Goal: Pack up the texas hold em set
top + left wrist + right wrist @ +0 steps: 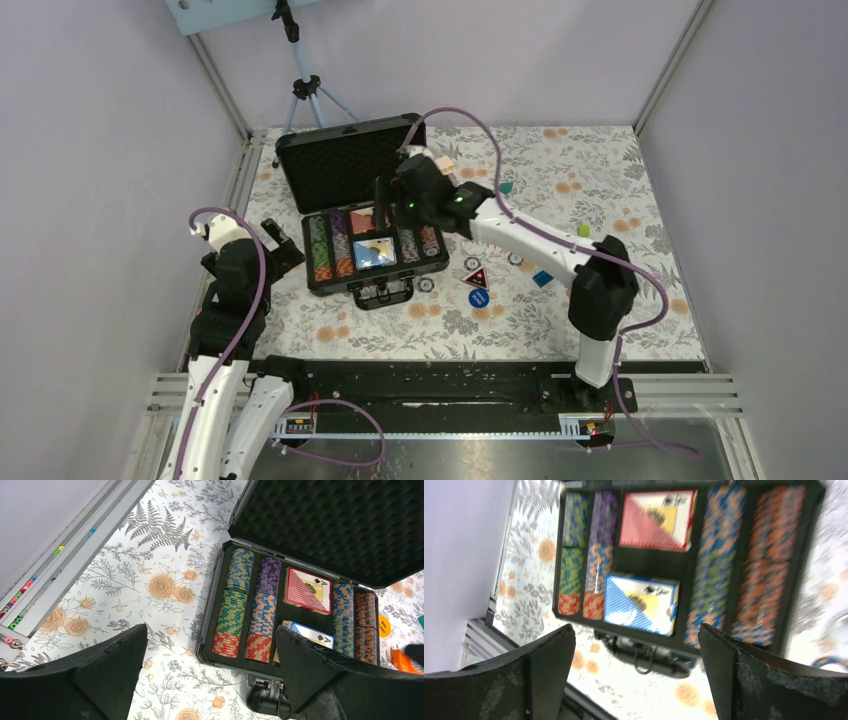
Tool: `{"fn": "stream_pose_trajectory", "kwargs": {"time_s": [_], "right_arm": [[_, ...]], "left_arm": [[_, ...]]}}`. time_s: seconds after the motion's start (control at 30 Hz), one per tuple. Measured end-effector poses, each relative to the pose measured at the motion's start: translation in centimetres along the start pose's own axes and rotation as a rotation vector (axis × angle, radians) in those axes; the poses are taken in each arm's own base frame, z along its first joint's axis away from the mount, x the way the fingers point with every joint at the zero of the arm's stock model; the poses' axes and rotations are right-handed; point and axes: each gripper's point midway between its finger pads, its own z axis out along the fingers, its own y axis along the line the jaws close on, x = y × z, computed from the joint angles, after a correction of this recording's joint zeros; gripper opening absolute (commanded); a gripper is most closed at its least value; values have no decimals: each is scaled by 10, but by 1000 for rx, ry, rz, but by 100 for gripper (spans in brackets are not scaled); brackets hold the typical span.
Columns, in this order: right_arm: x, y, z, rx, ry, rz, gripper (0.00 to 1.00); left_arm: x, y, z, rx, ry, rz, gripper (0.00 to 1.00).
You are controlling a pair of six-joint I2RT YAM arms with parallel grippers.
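The black briefcase [330, 283] lies open on the flowered table, its foam-lined lid [335, 165] tilted back. The tray holds rows of striped poker chips [322, 250], a red card deck [362, 220] and a blue card deck [373, 253]. Small round discs [426, 284] lie on the table to its right. My left gripper [285, 245] is open and empty, left of the case. My right gripper [385, 205] is open and empty above the tray. The left wrist view shows the chips [235, 605], both decks [307, 590] and the handle [265, 700]. The blurred right wrist view [636, 675] shows the same tray [624, 565].
A red triangle marker [476, 277] and a blue disc [478, 297] lie right of the case. Teal blocks [542, 278] and a green block [583, 230] sit further right. An orange block [405, 661] is near the case's right side. A tripod [305, 90] stands behind the lid.
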Motion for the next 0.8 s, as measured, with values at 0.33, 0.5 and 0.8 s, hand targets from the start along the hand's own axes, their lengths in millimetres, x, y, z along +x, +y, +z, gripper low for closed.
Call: {"fn": "stream_pose_trajectory", "kwargs": {"time_s": [0.33, 0.5, 0.8], "right_arm": [[75, 37, 26, 162, 150, 25, 94], [69, 36, 45, 242, 142, -10, 88], [67, 49, 68, 313, 135, -112, 74]], "left_arm": [[0, 0, 0, -1, -1, 0, 99], [0, 0, 0, -1, -1, 0, 99], [0, 0, 0, -1, -1, 0, 99]]}}
